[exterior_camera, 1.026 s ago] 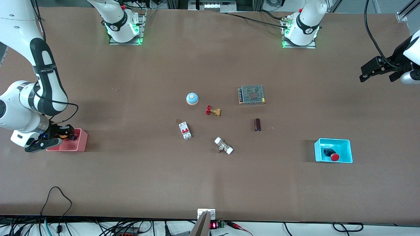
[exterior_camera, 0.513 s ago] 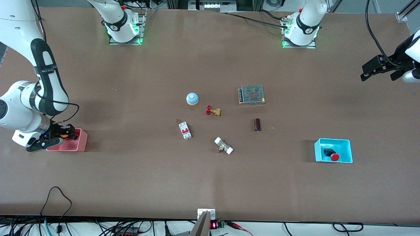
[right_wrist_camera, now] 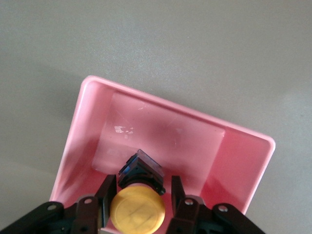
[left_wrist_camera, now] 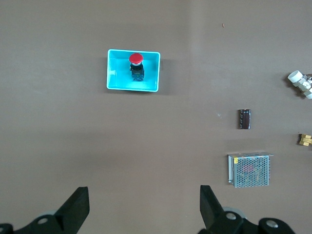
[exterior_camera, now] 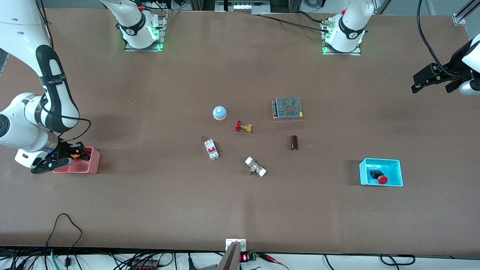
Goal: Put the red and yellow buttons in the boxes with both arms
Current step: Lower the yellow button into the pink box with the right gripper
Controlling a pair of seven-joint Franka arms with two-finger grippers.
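Note:
The yellow button (exterior_camera: 77,152) sits between the fingers of my right gripper (exterior_camera: 73,154), low inside the pink-red bin (exterior_camera: 80,167) at the right arm's end of the table. In the right wrist view my right gripper (right_wrist_camera: 141,187) is opening around the button's dark body, with the yellow cap (right_wrist_camera: 136,212) facing the camera over the pink bin's floor (right_wrist_camera: 170,136). The red button (exterior_camera: 382,180) lies in the cyan bin (exterior_camera: 398,165). It also shows in the left wrist view (left_wrist_camera: 136,59), inside the cyan bin (left_wrist_camera: 117,80). My left gripper (exterior_camera: 413,85) is open and empty, high above the left arm's end (left_wrist_camera: 144,204).
Mid-table are a blue dome on a beige base (exterior_camera: 220,112), a brass valve with a red handle (exterior_camera: 243,127), a grey mesh-topped unit (exterior_camera: 288,108), a dark cylinder (exterior_camera: 294,142), a white breaker (exterior_camera: 211,149) and a white-capped fitting (exterior_camera: 255,167).
My right gripper has opened slightly wider at the pink bin. My left gripper has stayed still. Nothing else moved.

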